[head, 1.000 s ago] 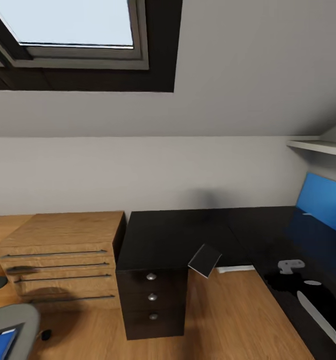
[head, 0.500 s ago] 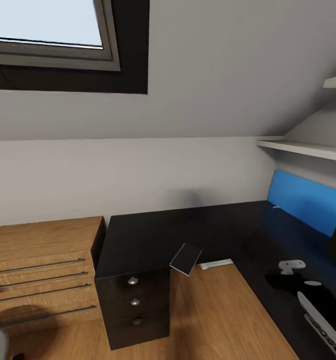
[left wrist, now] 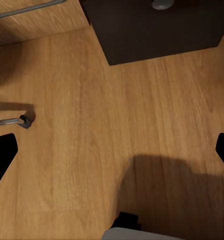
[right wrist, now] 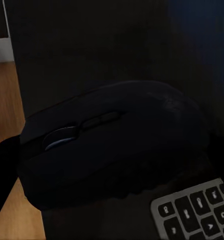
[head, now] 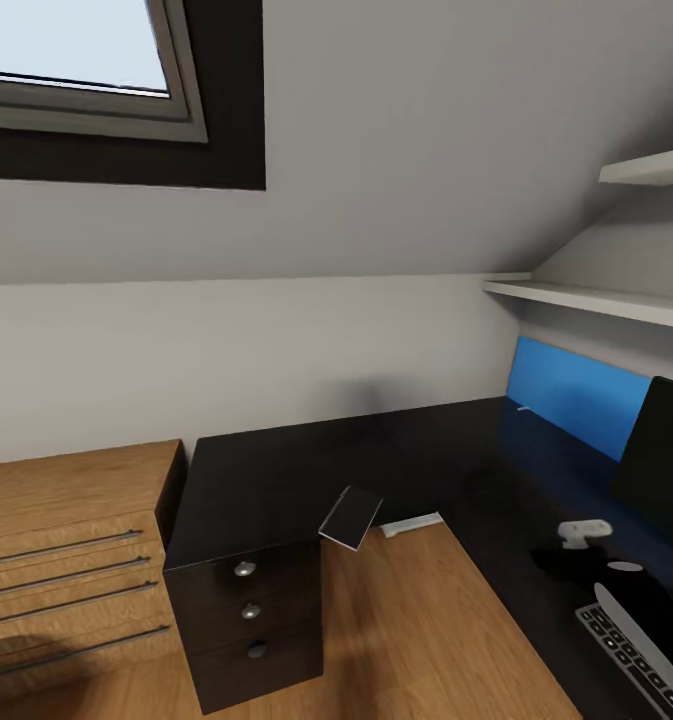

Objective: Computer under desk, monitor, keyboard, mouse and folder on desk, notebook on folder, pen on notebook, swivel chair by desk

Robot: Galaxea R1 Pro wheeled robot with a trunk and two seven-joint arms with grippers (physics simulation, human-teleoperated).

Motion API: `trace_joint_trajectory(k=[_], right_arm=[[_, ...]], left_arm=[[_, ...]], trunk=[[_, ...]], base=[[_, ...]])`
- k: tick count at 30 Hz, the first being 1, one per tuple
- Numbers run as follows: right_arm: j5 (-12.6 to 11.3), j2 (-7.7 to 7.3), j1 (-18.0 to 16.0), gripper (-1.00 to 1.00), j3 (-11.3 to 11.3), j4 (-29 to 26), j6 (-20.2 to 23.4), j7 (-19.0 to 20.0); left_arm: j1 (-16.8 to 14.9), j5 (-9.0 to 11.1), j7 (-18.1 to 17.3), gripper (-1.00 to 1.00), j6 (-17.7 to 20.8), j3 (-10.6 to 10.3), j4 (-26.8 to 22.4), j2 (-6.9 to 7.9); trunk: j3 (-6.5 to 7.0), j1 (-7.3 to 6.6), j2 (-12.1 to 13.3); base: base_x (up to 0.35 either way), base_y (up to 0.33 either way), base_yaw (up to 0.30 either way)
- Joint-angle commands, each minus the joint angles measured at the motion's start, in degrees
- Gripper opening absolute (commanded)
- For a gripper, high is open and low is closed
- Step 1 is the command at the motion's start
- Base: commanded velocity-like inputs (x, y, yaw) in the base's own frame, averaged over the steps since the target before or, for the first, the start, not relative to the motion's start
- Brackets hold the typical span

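Black desk (head: 306, 470) below; right gripper (right wrist: 99, 150) seemingly pinches mouse (right wrist: 112, 142); left spread wide.

Counts: one desk (head: 306, 470); one drawer unit (head: 246, 625) with three knobs; one wooden cabinet (head: 61, 560) with four bar handles; two wall shelves (head: 586, 300); one keyboard (right wrist: 196, 212); one mouse (right wrist: 107, 142), close before right pincer; one monitor (head: 661, 455)

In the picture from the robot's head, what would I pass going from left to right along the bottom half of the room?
Wooden drawer cabinet → black drawer unit of the desk → small grey card-like thing at the desk edge → blue panel against the wall → monitor at the right edge.
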Motion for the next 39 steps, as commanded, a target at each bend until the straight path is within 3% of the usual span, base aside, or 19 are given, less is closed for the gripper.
trace_joint_trajectory(k=[1,6,9,12,21,32,39], right_arm=[[-0.2,-0.12,0.0,-1.00,0.2,-0.1,0.1,-1.1],[2.6,-0.08,0.0,-1.00,0.2,1.0,-2.1,-2.6],[5.3,0.06,-0.1,-1.00,0.2,4.5,-3.3,-2.8],[8.2,0.23,-0.2,-1.00,0.3,9.0,-7.1,-2.9],[9.1,0.35,-0.4,-1.00,0.4,13.3,-9.5,-2.8],[9.2,0.90,-0.6,-1.00,0.4,14.9,-9.5,-2.8],[9.2,1.05,-2.4,-1.00,0.4,20.1,-9.2,-2.8]], left_arm=[[0.0,0.3,0.4,1.00,-0.1,-0.2,-0.1,0.03],[0.0,0.3,0.4,1.00,-0.1,-0.2,-0.1,0.03],[0.0,0.3,0.4,1.00,-0.2,-0.2,-0.1,0.03],[0.0,0.3,0.4,1.00,-0.1,-0.2,-0.1,0.03],[0.0,0.3,0.4,1.00,-1.5,-0.2,-0.1,0.03],[0.0,0.3,0.4,1.00,-2.8,-0.2,-0.1,0.03],[0.0,0.4,0.4,1.00,-2.9,-0.2,-0.4,0.03]], trunk=[[-0.07,0.01,-0.1],[-0.07,0.01,-0.1],[-0.07,0.01,-0.1],[-0.07,0.01,-0.1],[-0.07,0.01,-0.1],[-0.07,0.01,-0.1],[-0.07,0.01,-0.1]], base=[[0.000,0.000,0.000],[0.000,0.000,0.000],[0.000,0.000,0.000],[0.000,0.000,0.000],[0.022,0.000,0.000],[0.287,0.000,0.000],[0.124,0.000,0.000]])
